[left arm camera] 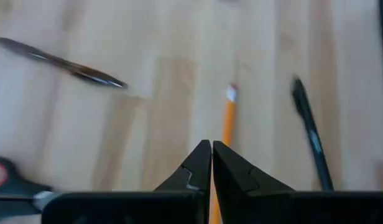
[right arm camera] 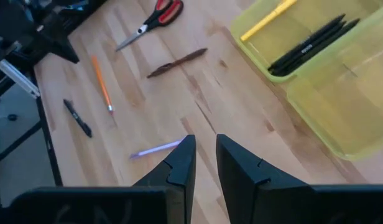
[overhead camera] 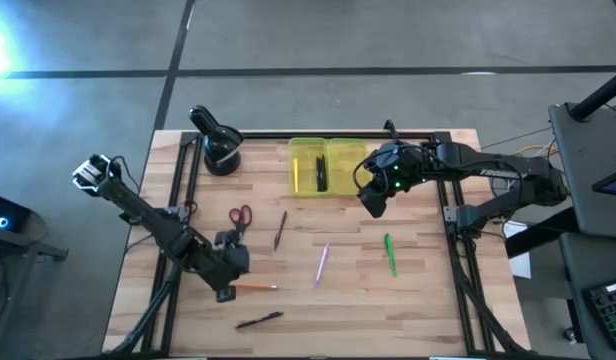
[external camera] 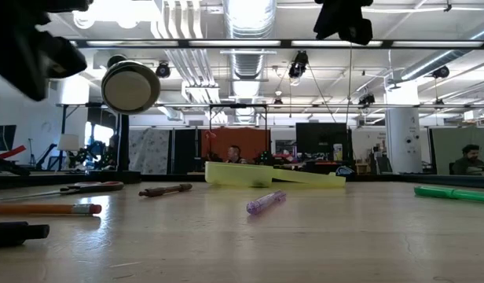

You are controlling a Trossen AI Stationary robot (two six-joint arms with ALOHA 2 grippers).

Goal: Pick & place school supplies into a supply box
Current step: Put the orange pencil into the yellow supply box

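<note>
The yellow supply box [overhead camera: 323,165] lies open near the table's far edge, with a yellow pencil [right arm camera: 266,20] and black pens [right arm camera: 309,43] inside. Red-handled scissors [overhead camera: 240,218], a brown pen [overhead camera: 280,230], a purple pen [overhead camera: 322,263], a green pen [overhead camera: 390,255], an orange pencil [overhead camera: 254,287] and a black pen [overhead camera: 260,320] lie flat on the wood. My left gripper [left arm camera: 211,149] is shut and hovers above the orange pencil [left arm camera: 227,118], which rests on the table [external camera: 45,209]. My right gripper [right arm camera: 204,155] is open, empty and raised beside the box's right half.
A black desk lamp [overhead camera: 218,145] stands at the far left corner. Black frame rails [overhead camera: 450,215] run along the table's left, right and far sides. Bare wood [overhead camera: 408,310] shows at the near right. The room beyond holds desks and a seated person [external camera: 466,157].
</note>
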